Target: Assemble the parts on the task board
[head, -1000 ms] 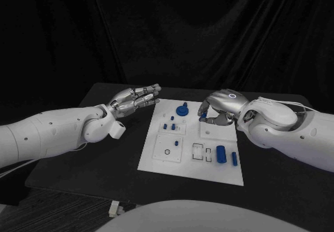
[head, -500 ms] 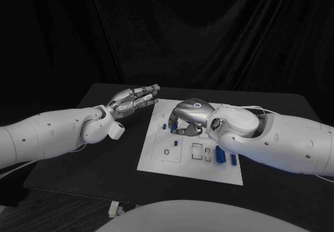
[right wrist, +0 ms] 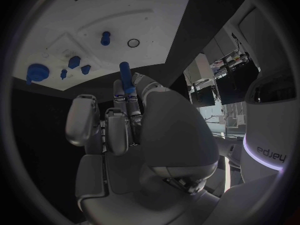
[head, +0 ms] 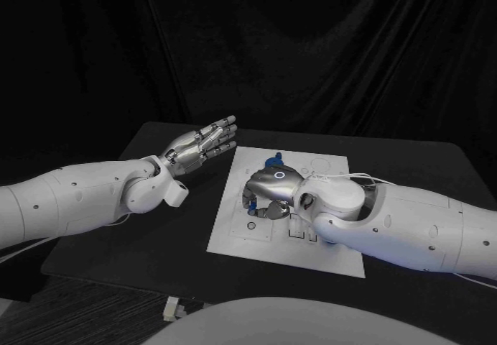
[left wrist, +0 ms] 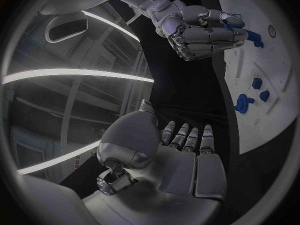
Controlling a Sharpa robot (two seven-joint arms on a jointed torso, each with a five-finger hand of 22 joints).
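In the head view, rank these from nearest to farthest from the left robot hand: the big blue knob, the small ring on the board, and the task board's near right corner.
From the left robot hand:
1. Blue knob, at the board's far edge, just right of the hand.
2. Small ring, on the board's near left part.
3. Near right corner of the task board, diagonally opposite the hand.

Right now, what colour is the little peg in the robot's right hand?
Blue. The peg shows best in the right wrist view, between the fingers.

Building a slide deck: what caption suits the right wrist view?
Right hand holds a blue peg above the white task board.
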